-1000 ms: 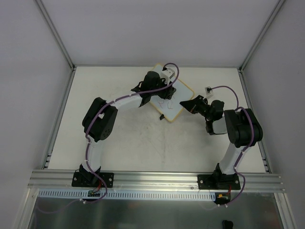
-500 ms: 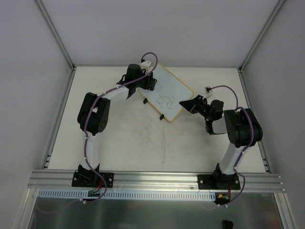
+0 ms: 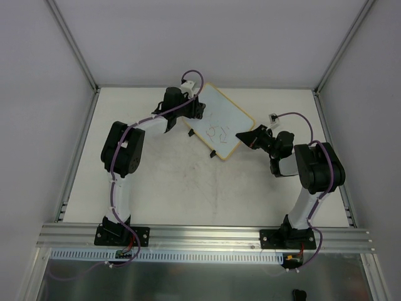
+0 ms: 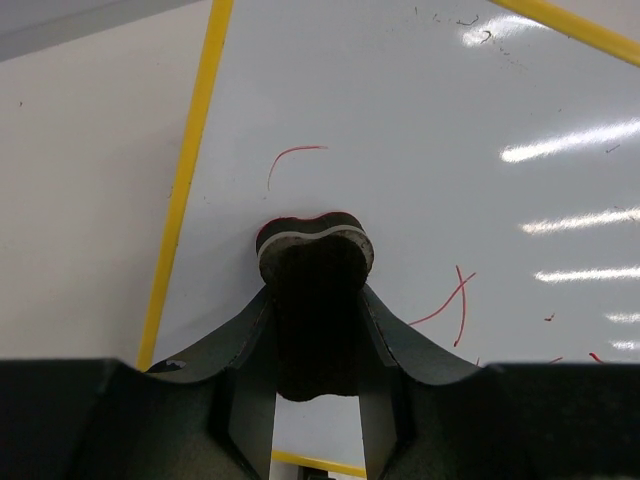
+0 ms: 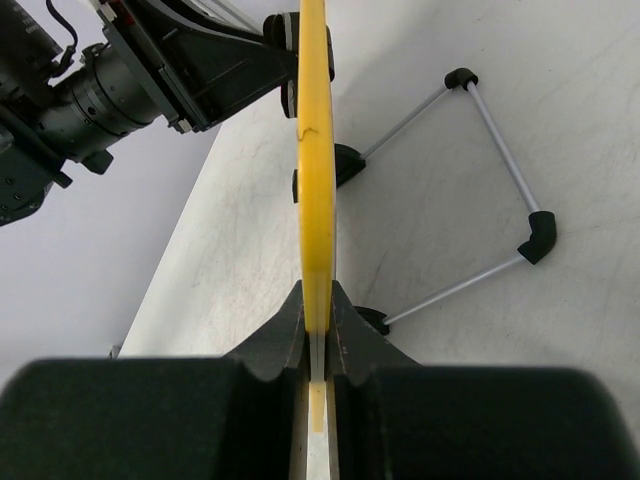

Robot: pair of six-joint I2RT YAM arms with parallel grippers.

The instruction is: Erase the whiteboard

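Note:
The whiteboard (image 3: 224, 123) lies askew at the back of the table, with red scribbles (image 3: 218, 133) near its middle. My left gripper (image 3: 197, 108) is at the board's far left part, shut on a black eraser (image 4: 315, 250) whose face presses on the white surface (image 4: 400, 120). Red strokes (image 4: 455, 300) lie just right of the eraser. My right gripper (image 3: 244, 136) is shut on the board's right edge. In the right wrist view the yellow frame (image 5: 317, 150) runs edge-on between the jaws of the right gripper (image 5: 317, 310).
Two small black clips (image 3: 213, 154) stick out from the board's near edge. A thin wire stand with black joints (image 5: 500, 170) rests on the table by the board. Metal frame posts (image 3: 72, 44) and side rails bound the table.
The left gripper with the eraser swept from the board's middle to its far left part, uncovering the red scribbles. The right gripper kept its hold and did not move.

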